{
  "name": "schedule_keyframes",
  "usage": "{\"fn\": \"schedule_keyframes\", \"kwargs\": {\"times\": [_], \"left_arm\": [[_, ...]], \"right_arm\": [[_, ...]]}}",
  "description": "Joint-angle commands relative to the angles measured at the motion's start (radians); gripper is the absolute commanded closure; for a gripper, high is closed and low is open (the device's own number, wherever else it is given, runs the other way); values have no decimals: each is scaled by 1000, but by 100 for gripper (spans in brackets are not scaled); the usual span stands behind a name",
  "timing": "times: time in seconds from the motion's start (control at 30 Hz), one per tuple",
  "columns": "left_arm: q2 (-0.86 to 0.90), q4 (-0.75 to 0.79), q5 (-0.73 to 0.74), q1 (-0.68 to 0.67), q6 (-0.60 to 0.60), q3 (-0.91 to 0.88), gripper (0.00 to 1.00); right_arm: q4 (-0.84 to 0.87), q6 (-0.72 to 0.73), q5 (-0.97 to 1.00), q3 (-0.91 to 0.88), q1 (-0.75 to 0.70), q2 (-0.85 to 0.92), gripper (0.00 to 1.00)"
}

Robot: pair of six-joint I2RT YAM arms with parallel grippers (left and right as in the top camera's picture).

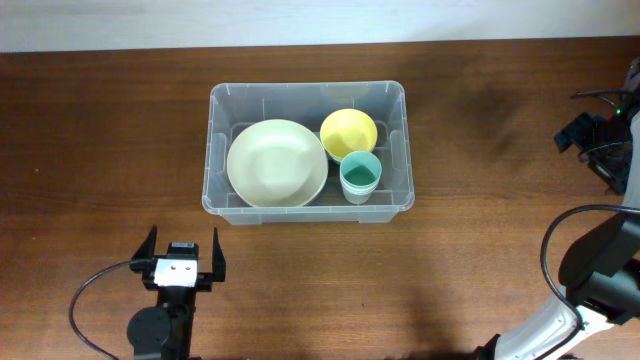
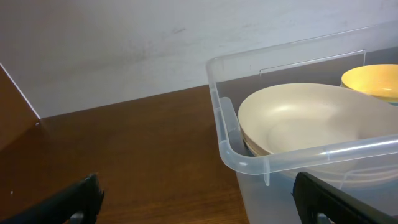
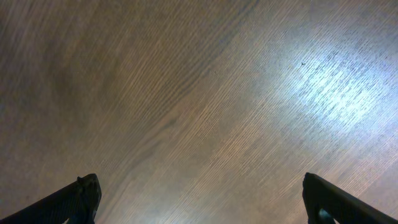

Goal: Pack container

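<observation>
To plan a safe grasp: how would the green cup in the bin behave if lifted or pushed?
The green cup looks like smooth plastic: probably light, stiff, somewhat slippery. It stands upright, so a side push may tip it against the yellow bowl beside it.

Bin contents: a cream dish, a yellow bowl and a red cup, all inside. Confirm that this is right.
One detail is wrong: the cup is teal, not red. The rest stands: the bin holds a cream dish, a yellow bowl and the cup, all inside. The overhead view shows it.
</observation>
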Motion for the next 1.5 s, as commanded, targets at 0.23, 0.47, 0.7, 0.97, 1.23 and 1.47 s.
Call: {"fn": "schedule_keyframes", "kwargs": {"times": [0.23,0.47,0.7,0.97,1.23,1.47], "left_arm": [[-10,-6,-14,4,-13,-5,0],[-10,-6,-14,4,-13,-5,0],[-10,-6,-14,4,-13,-4,0],[-10,-6,-14,4,-13,-5,0],[-10,-6,-14,4,-13,-5,0],[-10,-5,-14,4,-13,-5,0]], "right_arm": [[288,6,34,-174,102,-270,1],[881,-76,81,-675,316,-671,1],[1006,-75,89,-1054,485,-1097,1],[1178,-172,77,-1433,522,-1579,1],[1240,-304,27,-1631,521,-1833,1],[1318,-341,-17,-1730,521,-1902,1]]}}
